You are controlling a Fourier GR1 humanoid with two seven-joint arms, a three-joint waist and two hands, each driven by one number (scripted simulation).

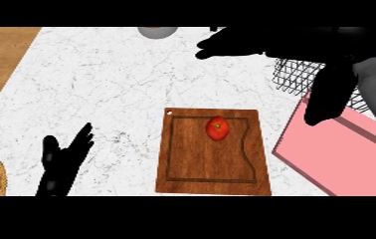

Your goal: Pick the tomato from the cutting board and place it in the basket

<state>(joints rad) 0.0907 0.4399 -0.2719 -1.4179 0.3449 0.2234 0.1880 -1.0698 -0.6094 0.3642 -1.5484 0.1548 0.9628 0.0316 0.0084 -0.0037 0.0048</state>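
So the tomato point(217, 128) is sitting on the wooden cutting board point(191, 171), up near the board's far edge and a bit right of its middle, with nothing touching it. The board lies flat on the white marble counter point(103, 83), roughly centre-bottom in the head view.

The right hand point(294, 46) is up high at the top right, a big dark shape over the counter with fingers point(213, 48) stretched out toward the left, spread rather than curled, and holding nothing. The thumb point(327, 96) hangs down in front of the basket area. It's well apart from the tomato.

The left hand point(62, 161) shows at the lower left, fingers pointing up and relaxed, just resting there, not on anything.

The black wire basket point(294, 76) is at the right edge, mostly hidden behind the right hand, so only a patch of mesh shows. Just below it is a pink slab point(330, 153) lying at an angle, right beside the board's right edge. A grey bowl point(156, 31) pokes in at the top edge, and a strip of wood surface point(15, 46) shows at the top left corner.
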